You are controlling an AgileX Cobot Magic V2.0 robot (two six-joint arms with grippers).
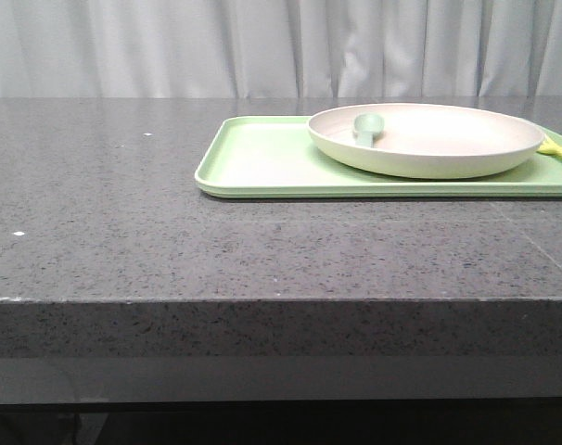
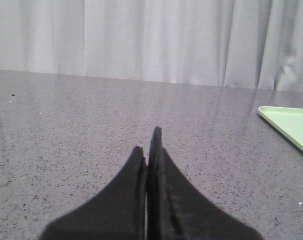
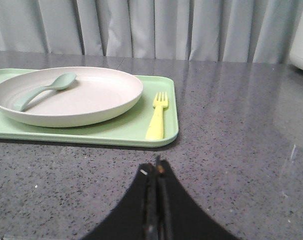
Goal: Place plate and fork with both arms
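Two black claws are seen only from their own wrist cameras, each low over a speckled grey stone table (image 1: 170, 232). The left claw (image 2: 147, 145) has its fingers pressed together with nothing between them, and only a corner of the light-green tray (image 2: 291, 122) shows off to one side. The right claw (image 3: 156, 172) is likewise closed and empty, facing the tray's near edge.

On the tray (image 1: 253, 158) sits the plate (image 1: 429, 139), a wide, shallow cream dish with a raised rim. A pale grey-green spoon (image 3: 44, 90) lies inside it. The fork (image 3: 157, 117), small and yellow, lies flat on the tray just beside the plate, on the robot's right, tines pointing away from the right claw.

The plate looks rigid, smooth and fairly light, probably a matte plastic; its raised rim is the likely place to pinch, and the loose spoon may slide if the plate tilts. The fork looks light, thin and stiff; lying flat, it is best taken across its handle, and may skid on the slick tray.
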